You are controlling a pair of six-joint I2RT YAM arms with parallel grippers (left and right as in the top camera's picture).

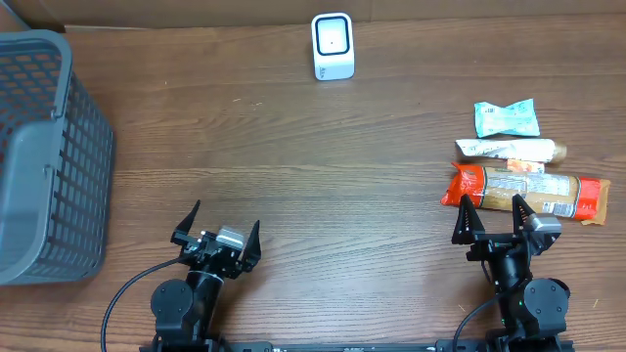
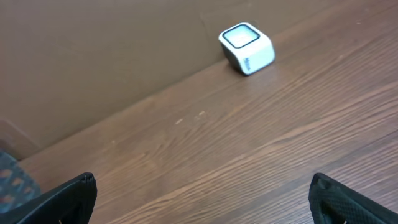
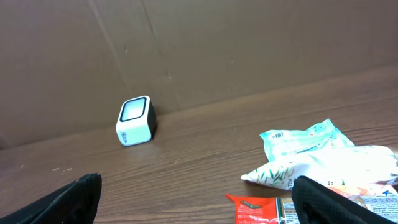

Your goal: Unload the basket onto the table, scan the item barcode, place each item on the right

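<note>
At the near edge of the wooden table, both arms are sitting low and drawn back toward their bases, wrists tipped so that the fingers are pointing away across the tabletop.

The left gripper is hovering over bare wood at the near left, its two dark fingers standing wide apart with nothing between them. Its arm is angling slightly to the right. In the left wrist view only the two fingertips are showing at the bottom corners, with open wood between them and the scanner far ahead to the right.

The right gripper is sitting at the near right, its jaws also spread fully and holding nothing. From overhead its fingertips are overlapping the near edge of the long orange packet, but whether they are touching it cannot be told.

That orange packet is lying flat on its side, nearest the right arm. Just behind it a cream packet is lying, and behind that a teal-and-white packet, the three forming a short row running away from the arm. All three are resting on the table, untouched.

The white scanner is standing upright at the far edge of the table, near the middle, against the brown cardboard wall, well apart from the packets.

A grey mesh basket is occupying the left side.
</note>
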